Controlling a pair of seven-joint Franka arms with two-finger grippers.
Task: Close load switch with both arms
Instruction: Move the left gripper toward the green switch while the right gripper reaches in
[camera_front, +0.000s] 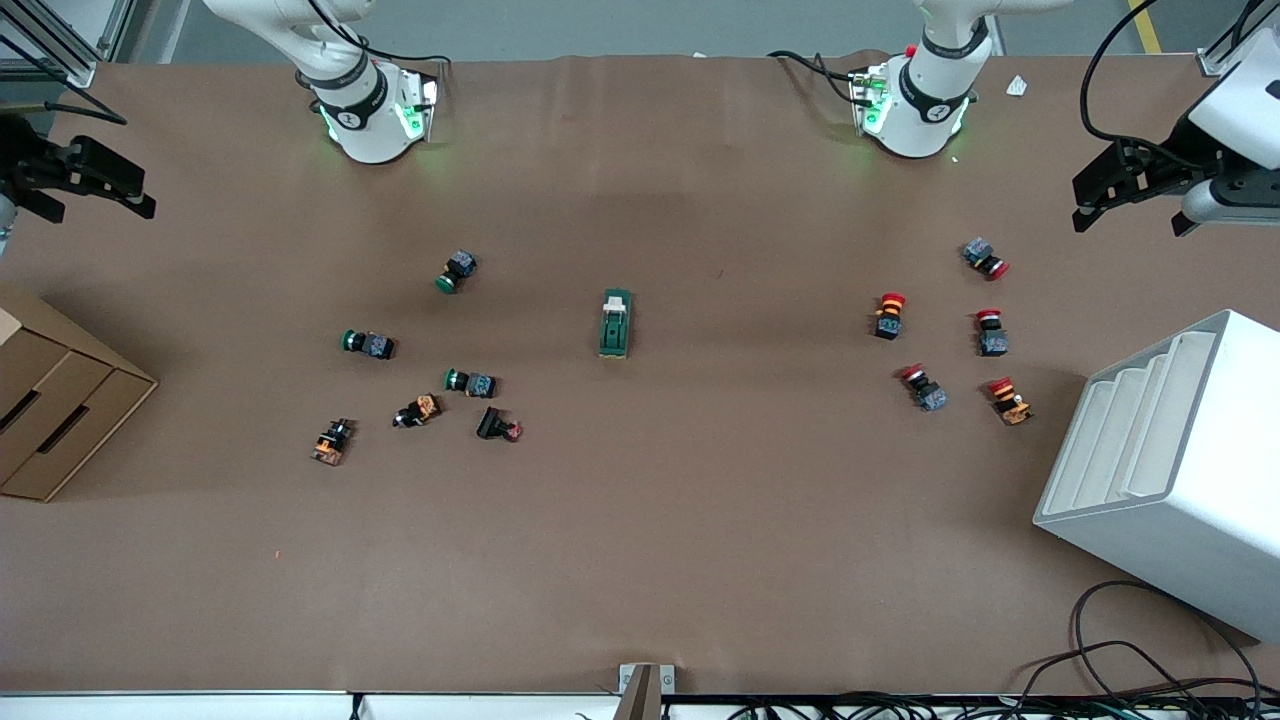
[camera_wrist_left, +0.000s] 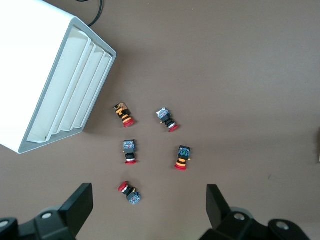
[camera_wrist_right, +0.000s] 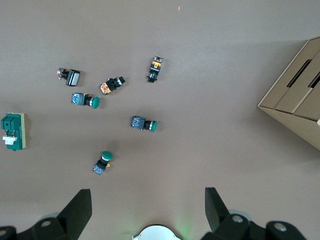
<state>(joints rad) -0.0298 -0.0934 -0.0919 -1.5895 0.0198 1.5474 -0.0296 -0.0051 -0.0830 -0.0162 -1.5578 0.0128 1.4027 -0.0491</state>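
The load switch (camera_front: 615, 323), a dark-green block with a white sliding piece, lies on the brown table midway between the two arms' ends; it also shows in the right wrist view (camera_wrist_right: 12, 131). My left gripper (camera_front: 1090, 200) hangs open and empty high over the left arm's end of the table, above the red push buttons (camera_wrist_left: 130, 192). My right gripper (camera_front: 135, 192) hangs open and empty high over the right arm's end of the table. Both grippers are far from the switch. In the wrist views the left gripper (camera_wrist_left: 150, 210) and the right gripper (camera_wrist_right: 148, 212) have wide-spread jaws.
Several green, orange and black push buttons (camera_front: 460, 270) lie scattered toward the right arm's end, several red ones (camera_front: 890, 315) toward the left arm's end. A cardboard drawer box (camera_front: 50, 400) and a white slotted rack (camera_front: 1170, 470) stand at the table's ends.
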